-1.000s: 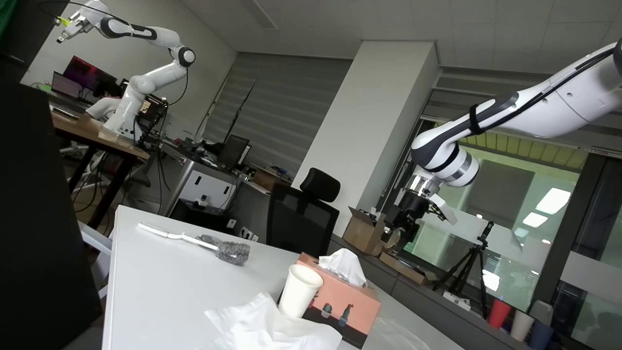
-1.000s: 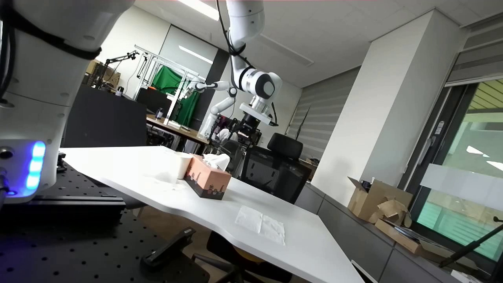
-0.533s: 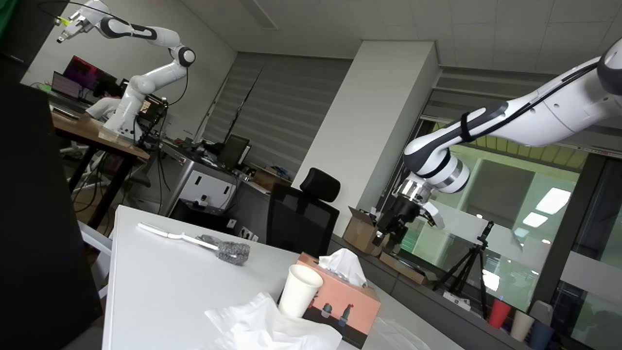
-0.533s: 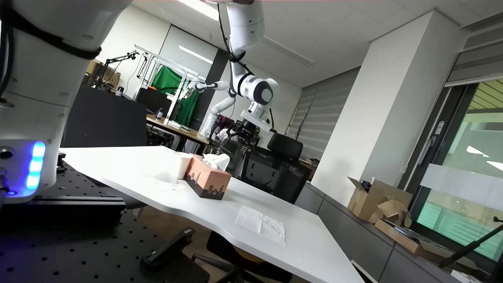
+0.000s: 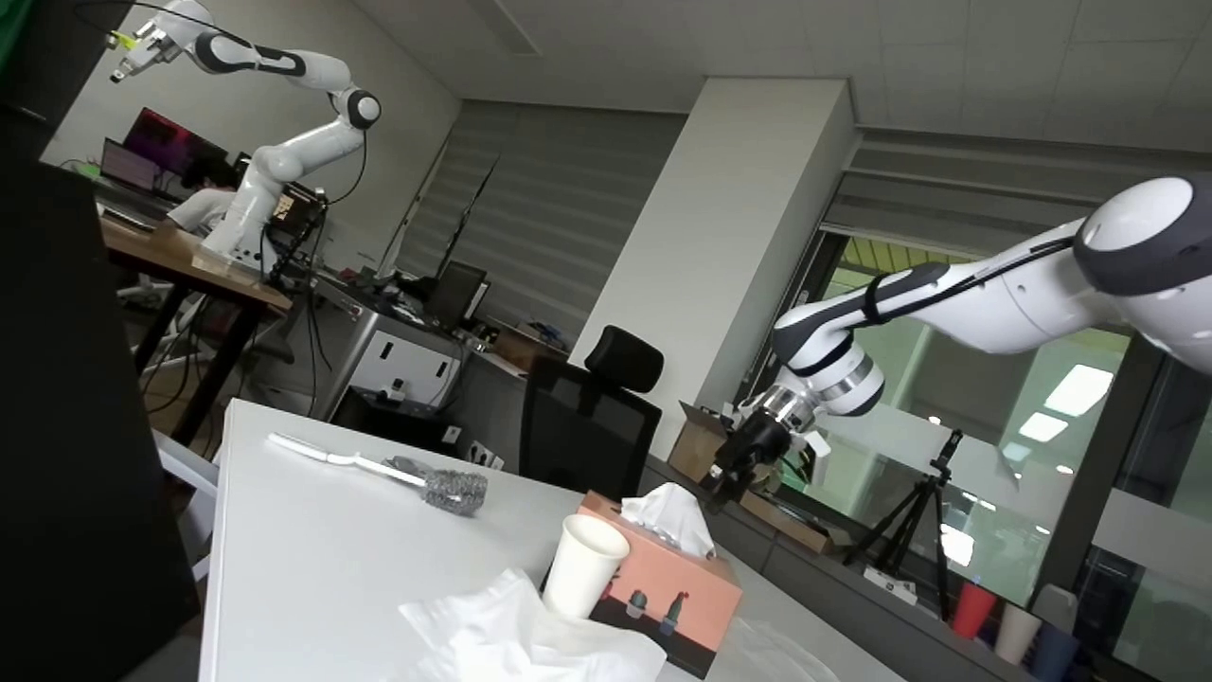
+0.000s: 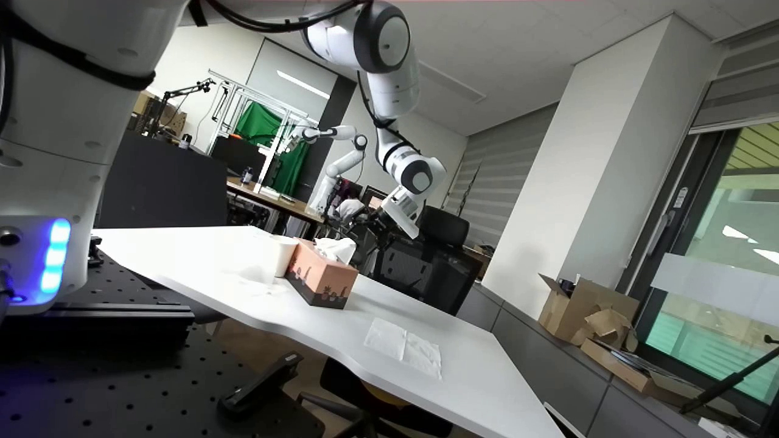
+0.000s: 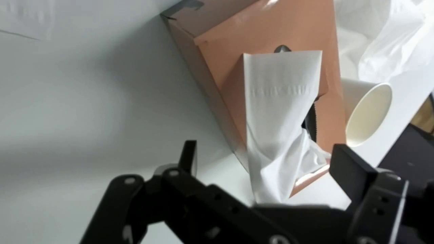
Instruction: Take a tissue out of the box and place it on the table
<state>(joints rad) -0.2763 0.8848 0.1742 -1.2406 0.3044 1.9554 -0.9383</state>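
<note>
End effector [image 7: 264, 151] spread, likely to straddle the tissue [image 7: 281, 101]; clearance between them hard to judge. Tissue protrudes from the box [image 6: 319, 278], offering purchase, near the counter's [image 5: 331, 549] edge by the chair [image 5: 587, 426].

white tissue [image 7: 276, 125] — creased, jutting from the pink-and-black box [image 6: 322, 281] — box upright on the white table [image 6: 478, 380]

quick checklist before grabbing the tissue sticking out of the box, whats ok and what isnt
Jaws open: ok, apart in the wrist view.
Jaws at the tissue: not ok, they look short of it in an exterior view.
Tissue sticking out of the box: ok.
Jaws lined up: ok, tissue shows between them in the wrist view.
Cup apart from jaws: ok in both exterior views.
Box fixed to the table: cannot tell, underside hidden.
</note>
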